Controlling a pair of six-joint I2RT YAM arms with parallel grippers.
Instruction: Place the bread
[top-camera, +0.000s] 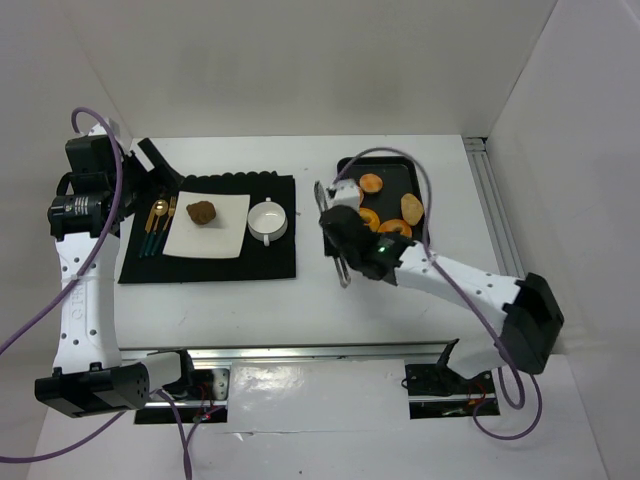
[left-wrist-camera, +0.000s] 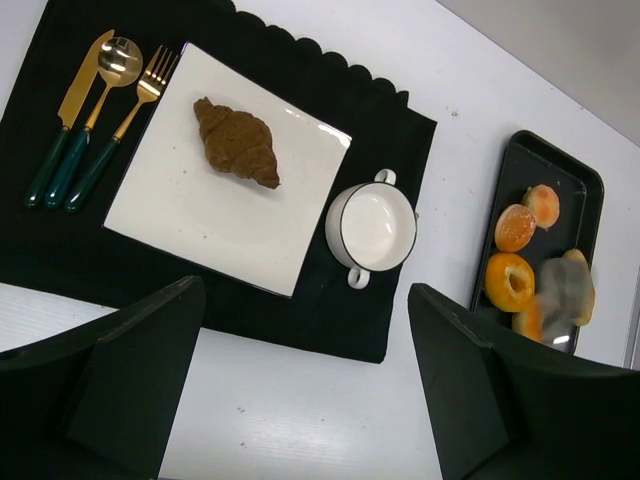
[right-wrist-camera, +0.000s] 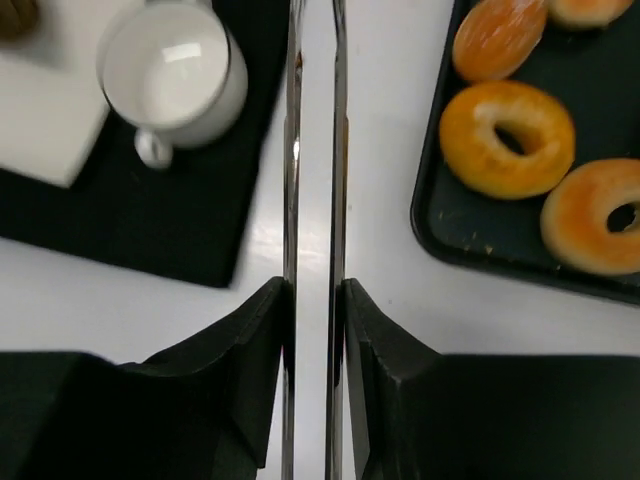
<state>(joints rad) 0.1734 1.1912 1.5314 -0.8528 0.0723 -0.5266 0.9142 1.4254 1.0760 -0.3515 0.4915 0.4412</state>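
A brown croissant (top-camera: 202, 212) lies on a white square plate (top-camera: 225, 238); it also shows in the left wrist view (left-wrist-camera: 237, 142). Several orange doughnuts and buns (top-camera: 371, 183) sit in a black tray (top-camera: 392, 175). My right gripper (top-camera: 347, 228) is shut on metal tongs (top-camera: 340, 262) over the bare table between the placemat and the tray; the two tong blades (right-wrist-camera: 291, 150) run parallel with nothing visible between them. My left gripper (top-camera: 152, 162) is open and empty, held high at the far left of the placemat.
A black placemat (top-camera: 270, 260) carries the plate, a white two-handled bowl (top-camera: 267, 220) and gold cutlery with green handles (top-camera: 155, 225). A metal rail runs along the right side of the table (top-camera: 495, 200). White walls enclose the table.
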